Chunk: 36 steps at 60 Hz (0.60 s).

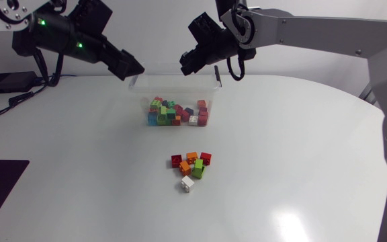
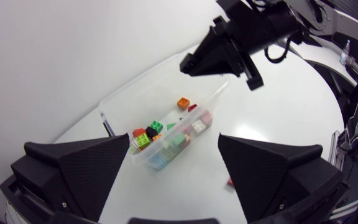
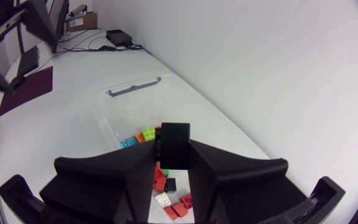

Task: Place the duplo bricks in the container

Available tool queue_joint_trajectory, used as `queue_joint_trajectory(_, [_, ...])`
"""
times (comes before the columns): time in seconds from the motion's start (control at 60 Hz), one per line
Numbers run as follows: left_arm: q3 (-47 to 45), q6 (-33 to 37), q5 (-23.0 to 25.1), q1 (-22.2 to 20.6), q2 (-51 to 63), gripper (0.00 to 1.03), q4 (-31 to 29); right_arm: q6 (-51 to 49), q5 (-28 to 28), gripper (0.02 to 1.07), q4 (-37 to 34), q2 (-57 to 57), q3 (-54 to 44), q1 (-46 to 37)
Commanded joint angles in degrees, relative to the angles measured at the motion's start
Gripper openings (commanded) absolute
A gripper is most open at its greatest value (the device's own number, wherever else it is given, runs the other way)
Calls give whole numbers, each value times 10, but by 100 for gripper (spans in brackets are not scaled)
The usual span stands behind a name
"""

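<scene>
The left gripper (image 2: 174,142) is wide open and holds nothing; it hangs over the near end of the container (image 1: 173,91). The right gripper (image 1: 187,64) is above the far end, and I cannot tell if it holds something. Many bricks (image 1: 178,113) of mixed colours lie in the clear container, most at one end. An orange brick (image 2: 183,102) shows apart from them, just under the right gripper. On the table (image 1: 301,154), well apart from the container, is a small pile (image 1: 192,163) of red, orange and green bricks, with a white brick (image 1: 187,182) beside it.
</scene>
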Motion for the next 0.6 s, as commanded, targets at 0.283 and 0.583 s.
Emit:
queue_joint_trajectory(0.283, [-168,75,17,-39,-72,99,40,18,48,103,-19,40,56,-10])
queue_joint_trajectory(0.583, [-261,162,18,-80,-20,99,100,-22,-6,103,-31,-160,-142,-54])
